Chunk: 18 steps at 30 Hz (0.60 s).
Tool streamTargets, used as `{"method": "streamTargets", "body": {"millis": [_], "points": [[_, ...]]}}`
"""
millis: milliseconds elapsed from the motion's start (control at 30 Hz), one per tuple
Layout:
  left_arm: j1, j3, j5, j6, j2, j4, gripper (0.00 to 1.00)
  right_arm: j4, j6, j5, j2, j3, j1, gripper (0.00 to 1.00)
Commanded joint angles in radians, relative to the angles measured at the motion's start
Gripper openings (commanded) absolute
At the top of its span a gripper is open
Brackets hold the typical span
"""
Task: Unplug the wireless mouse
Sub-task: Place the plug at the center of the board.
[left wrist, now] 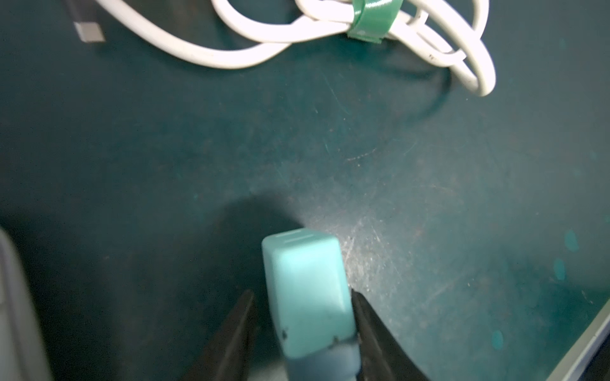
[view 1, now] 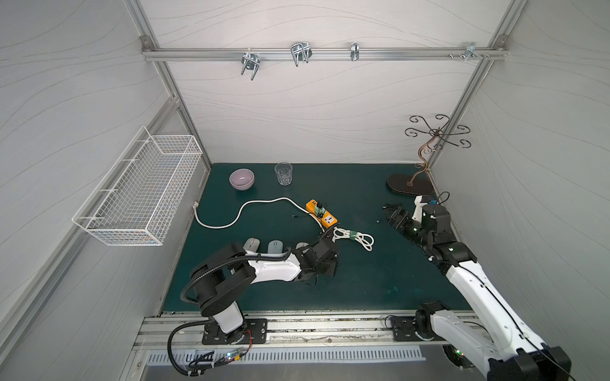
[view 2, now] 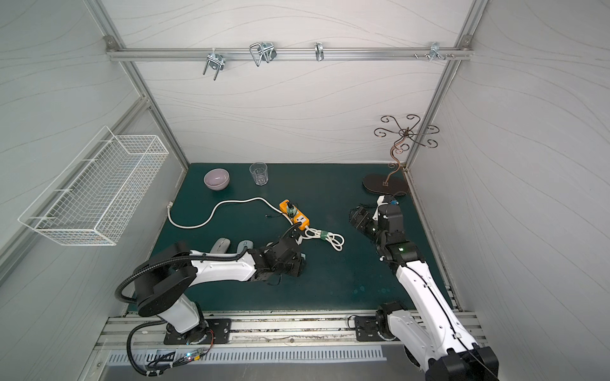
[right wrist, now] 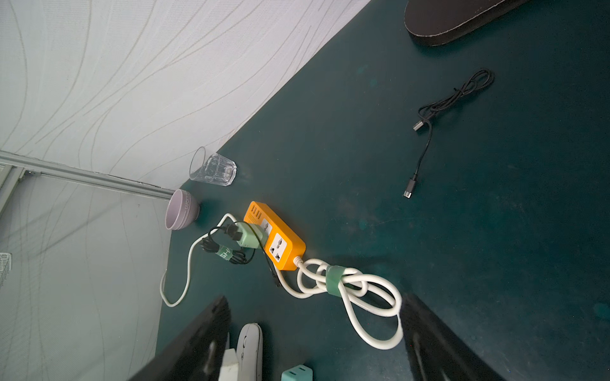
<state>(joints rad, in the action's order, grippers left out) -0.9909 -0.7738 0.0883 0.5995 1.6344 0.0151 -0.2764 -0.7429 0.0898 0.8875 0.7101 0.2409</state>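
Three mice lie in a row at the table's left: a grey mouse (view 1: 251,244), a blue-grey mouse (view 1: 274,246), and a third mouse (view 1: 302,245) half hidden by my left arm. My left gripper (left wrist: 301,293) is low over the mat beside them. Between its fingers is a turquoise adapter block (left wrist: 305,280). One finger (left wrist: 363,316) touches the block, the other stands clear of it, so the jaws are open. My right gripper (right wrist: 317,330) hovers wide open at the right and holds nothing. An orange power strip (view 1: 321,214) carries a green plug (right wrist: 249,234) with a black cable.
The strip's white cord (view 1: 355,237) is bundled with a green tie beside my left gripper. A loose black USB cable (right wrist: 429,115) lies on the mat. A lilac bowl (view 1: 242,179), a glass (view 1: 283,174) and a hook stand (view 1: 411,184) are at the back, and a wire basket (view 1: 138,194) hangs on the left wall.
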Motion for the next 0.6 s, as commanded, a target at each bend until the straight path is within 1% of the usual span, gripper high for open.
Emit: {"method": "streamTargets", "body": {"millis": [0,100,200,367,567], "points": [[0.0,-0.005,0.07,0.026,-0.042,0.018,0.49,0.035,0.003,0.015,-0.006,-0.011,0.005,0.83],[-0.001,-0.015,0.095,0.022,-0.049,-0.01,0.48,0.037,0.003,0.017,-0.005,-0.014,0.005,0.83],[0.001,-0.025,0.111,0.028,-0.036,-0.039,0.45,0.039,0.005,0.014,-0.009,-0.014,0.005,0.83],[0.011,-0.03,0.111,0.034,-0.018,-0.053,0.43,0.036,0.008,0.011,-0.017,-0.017,0.005,0.83],[0.03,-0.018,0.126,0.037,-0.033,-0.048,0.43,0.049,0.007,0.017,-0.014,-0.025,0.005,0.83]]}}
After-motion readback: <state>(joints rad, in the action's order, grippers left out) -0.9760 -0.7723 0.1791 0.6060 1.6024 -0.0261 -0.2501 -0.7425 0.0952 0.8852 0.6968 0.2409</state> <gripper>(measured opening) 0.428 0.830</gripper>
